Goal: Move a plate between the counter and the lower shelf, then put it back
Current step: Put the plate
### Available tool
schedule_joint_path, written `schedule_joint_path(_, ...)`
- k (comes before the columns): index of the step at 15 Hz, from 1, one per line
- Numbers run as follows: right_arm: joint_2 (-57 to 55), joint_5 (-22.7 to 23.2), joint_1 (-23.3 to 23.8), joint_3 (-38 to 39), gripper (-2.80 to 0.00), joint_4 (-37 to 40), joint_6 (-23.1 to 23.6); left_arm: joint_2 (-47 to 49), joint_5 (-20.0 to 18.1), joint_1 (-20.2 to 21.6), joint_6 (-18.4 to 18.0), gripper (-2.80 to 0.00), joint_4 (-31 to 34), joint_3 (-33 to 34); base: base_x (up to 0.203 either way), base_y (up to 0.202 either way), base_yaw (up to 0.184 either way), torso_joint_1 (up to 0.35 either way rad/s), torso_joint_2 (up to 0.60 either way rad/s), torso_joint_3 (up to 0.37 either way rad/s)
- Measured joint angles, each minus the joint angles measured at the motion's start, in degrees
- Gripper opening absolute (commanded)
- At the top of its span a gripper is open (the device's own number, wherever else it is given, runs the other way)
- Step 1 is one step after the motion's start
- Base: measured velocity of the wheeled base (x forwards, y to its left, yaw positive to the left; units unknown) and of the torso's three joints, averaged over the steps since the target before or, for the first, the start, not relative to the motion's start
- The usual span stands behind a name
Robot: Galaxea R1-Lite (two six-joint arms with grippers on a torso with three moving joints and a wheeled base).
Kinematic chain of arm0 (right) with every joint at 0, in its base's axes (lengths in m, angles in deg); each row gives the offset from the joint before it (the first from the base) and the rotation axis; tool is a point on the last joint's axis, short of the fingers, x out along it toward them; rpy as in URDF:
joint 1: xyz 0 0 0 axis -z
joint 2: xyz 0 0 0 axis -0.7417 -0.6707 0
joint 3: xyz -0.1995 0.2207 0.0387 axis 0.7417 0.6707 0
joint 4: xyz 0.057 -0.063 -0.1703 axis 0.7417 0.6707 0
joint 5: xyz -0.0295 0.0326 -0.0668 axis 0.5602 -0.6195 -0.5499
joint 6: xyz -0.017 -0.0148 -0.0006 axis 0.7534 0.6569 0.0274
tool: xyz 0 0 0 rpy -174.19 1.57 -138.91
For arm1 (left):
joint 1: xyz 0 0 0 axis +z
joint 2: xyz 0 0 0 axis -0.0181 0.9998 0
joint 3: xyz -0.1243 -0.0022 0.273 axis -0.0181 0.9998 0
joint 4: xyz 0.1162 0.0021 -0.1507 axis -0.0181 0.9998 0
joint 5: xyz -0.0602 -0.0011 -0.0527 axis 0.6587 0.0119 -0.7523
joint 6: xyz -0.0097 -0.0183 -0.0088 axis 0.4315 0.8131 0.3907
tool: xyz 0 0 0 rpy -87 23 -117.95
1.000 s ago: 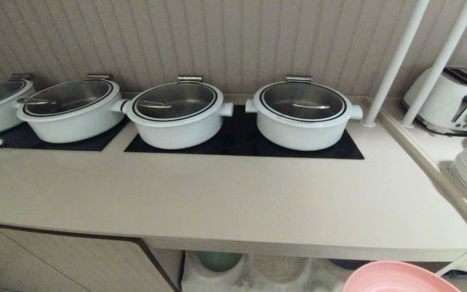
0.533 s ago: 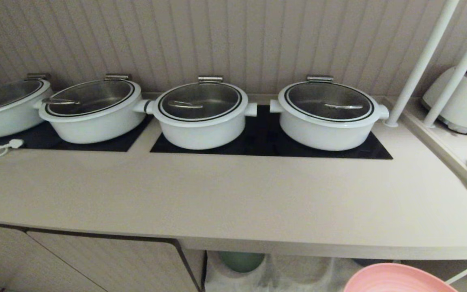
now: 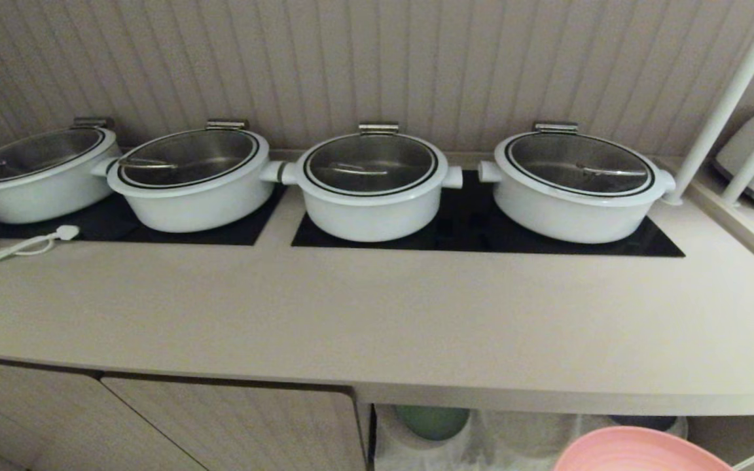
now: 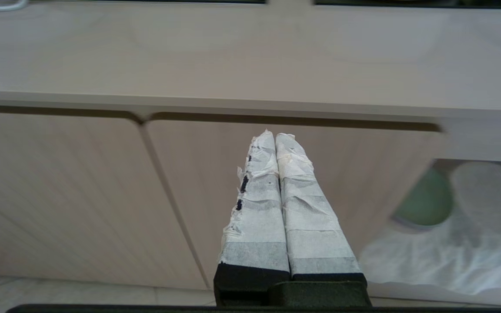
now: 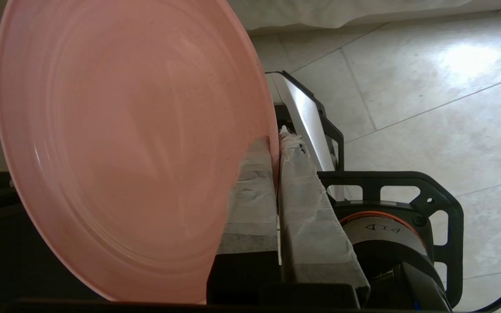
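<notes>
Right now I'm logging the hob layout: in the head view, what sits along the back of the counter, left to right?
White cable plug → four lidded white pots → white pole.

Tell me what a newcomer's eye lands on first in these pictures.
The salmon-pink plate stands out, pinched by its rim in the right pincer, below the counter's front edge. Next come four white lidded pots lined up on the black hob panels by the wall. A green plate sits in the lower shelf.
</notes>
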Motion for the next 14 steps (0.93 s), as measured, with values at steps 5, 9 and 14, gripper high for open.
schedule_joint_path(5, -0.03, 0.07, 0.00, -0.04, -2.80, -0.09, 0.02, 0.00, 0.00, 0.00, 0.00, -2.80, 0.02, 0.00, 0.000, 0.196, -0.002, 0.001, 0.00, 0.001)
schedule_joint_path(9, -0.02, 0.05, 0.00, -0.09, -2.80, -0.11, 0.00, 0.00, -0.02, 0.00, 0.00, -2.80, 0.02, 0.00, 0.000, 0.197, -0.002, 0.002, 0.00, 0.002)
schedule_joint_path(14, -0.02, 0.08, 0.00, -0.06, -2.80, -0.11, 0.00, 0.00, 0.00, -0.02, 0.00, -2.80, 0.01, 0.00, 0.000, 0.122, -0.001, 0.002, 0.00, 0.002)
